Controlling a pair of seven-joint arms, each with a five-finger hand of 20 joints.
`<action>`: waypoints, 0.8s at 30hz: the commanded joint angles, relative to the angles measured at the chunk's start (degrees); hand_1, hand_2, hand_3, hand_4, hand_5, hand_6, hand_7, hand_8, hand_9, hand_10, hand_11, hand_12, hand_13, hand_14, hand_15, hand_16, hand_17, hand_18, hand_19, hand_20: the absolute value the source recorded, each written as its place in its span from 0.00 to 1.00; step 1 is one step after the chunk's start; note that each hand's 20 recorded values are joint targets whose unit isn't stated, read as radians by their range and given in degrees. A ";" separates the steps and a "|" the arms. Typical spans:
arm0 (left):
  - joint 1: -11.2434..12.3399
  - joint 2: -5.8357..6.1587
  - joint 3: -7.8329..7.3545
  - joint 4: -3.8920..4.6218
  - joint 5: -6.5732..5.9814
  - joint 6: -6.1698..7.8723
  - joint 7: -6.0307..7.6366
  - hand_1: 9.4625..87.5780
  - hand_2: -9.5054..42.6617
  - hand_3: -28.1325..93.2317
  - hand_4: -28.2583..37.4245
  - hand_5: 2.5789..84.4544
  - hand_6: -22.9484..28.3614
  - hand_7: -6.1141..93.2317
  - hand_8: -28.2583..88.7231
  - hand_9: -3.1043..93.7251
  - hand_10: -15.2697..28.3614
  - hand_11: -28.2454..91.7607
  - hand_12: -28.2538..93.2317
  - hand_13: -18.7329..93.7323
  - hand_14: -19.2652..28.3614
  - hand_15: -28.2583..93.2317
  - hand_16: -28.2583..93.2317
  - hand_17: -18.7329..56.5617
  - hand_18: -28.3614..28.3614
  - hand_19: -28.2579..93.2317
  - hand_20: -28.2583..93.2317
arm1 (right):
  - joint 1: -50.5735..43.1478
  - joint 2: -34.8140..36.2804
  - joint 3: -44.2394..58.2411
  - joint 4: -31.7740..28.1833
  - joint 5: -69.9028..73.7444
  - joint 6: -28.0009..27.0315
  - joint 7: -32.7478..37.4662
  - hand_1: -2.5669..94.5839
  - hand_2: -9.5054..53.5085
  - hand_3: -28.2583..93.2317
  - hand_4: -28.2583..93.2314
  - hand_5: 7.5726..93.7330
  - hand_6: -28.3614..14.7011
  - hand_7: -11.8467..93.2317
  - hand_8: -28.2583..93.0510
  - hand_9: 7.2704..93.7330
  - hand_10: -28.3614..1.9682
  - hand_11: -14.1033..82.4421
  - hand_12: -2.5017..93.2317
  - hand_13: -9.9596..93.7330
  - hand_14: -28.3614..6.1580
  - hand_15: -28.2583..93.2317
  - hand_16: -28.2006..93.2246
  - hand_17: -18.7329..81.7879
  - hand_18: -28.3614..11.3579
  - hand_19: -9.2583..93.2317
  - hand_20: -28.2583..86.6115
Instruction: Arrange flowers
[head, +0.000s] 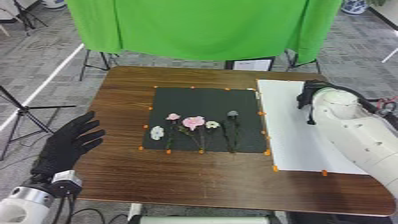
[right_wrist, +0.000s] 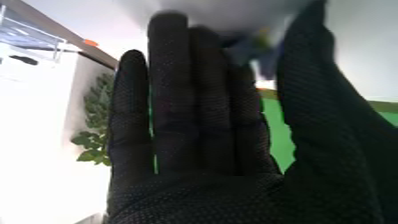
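The flowers (head: 194, 122) lay on the black sheet (head: 209, 100). To its left, the left hand (head: 60, 150) had its fingers spread out. To its right, the right hand (head: 313, 95) had straight fingers.

flowers (head: 194, 122) on black sheet (head: 182, 102) | right robot hand (head: 311, 95) at white sheet (head: 298, 142)

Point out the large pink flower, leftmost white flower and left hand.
Large pink flower (head: 194, 122), head view: its petals.
Leftmost white flower (head: 157, 134), head view: its petals.
Left hand (head: 60, 147), head view: the glove's middle.
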 joint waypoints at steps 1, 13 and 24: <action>0.40 -0.50 0.17 -0.13 0.12 -0.22 -0.17 0.20 0.15 0.82 0.00 0.32 0.54 0.26 0.15 0.28 0.64 0.42 0.37 0.33 0.75 0.57 0.22 0.12 0.88 0.59 0.33 | -2.63 0.87 -0.36 -1.27 0.33 1.99 -1.97 0.49 0.00 0.91 0.00 0.70 0.78 0.58 0.20 0.94 0.82 0.27 0.43 0.86 0.79 0.54 0.51 0.42 0.39 0.71 0.56; 0.52 -0.56 0.12 -0.38 0.15 0.00 0.44 0.20 0.15 0.82 0.00 0.32 0.54 0.26 0.15 0.29 0.64 0.42 0.37 0.33 0.75 0.57 0.22 0.12 0.88 0.59 0.33 | -7.11 4.35 0.18 -12.68 -1.04 10.13 -6.84 0.49 0.00 0.95 0.00 0.76 0.77 0.57 0.20 0.98 0.80 0.29 0.46 0.88 0.77 0.58 0.52 0.44 0.39 0.73 0.57; -0.39 -0.45 0.35 0.15 0.21 -0.68 -0.16 0.20 0.15 0.83 0.00 0.32 0.54 0.26 0.15 0.29 0.64 0.42 0.37 0.33 0.75 0.57 0.22 0.12 0.88 0.59 0.33 | -20.41 8.43 7.22 -32.71 -5.60 7.15 -15.72 0.49 0.00 0.95 0.00 0.76 0.77 0.58 0.20 0.97 0.79 0.29 0.47 0.87 0.76 0.59 0.52 0.44 0.39 0.71 0.56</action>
